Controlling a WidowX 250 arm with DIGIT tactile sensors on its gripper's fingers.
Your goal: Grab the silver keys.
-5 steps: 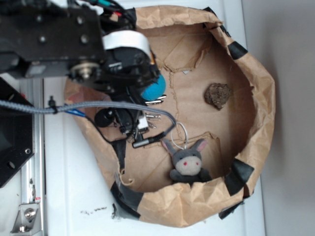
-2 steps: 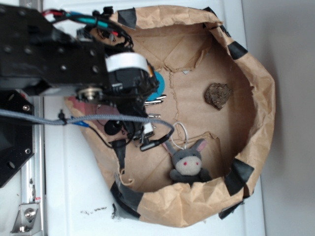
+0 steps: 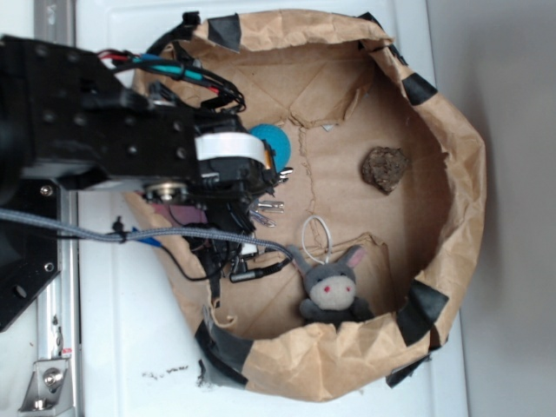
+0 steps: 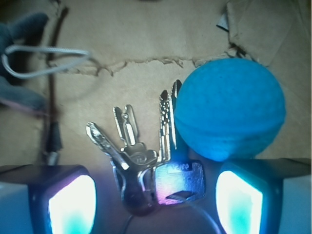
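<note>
The black robot gripper is wide open, holding nothing, its 2 fingers either side of the shiny silver keys. The arm hides most keys from above; a round blue ball touches them.

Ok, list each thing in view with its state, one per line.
tool: open, one finger either side of the keys
silver keys: flat on the paper, fanned out, not gripped
blue ball: resting against the keys
plush donkey: lying face up
brown lump: lying apart from the rest
paper bag: open
</note>
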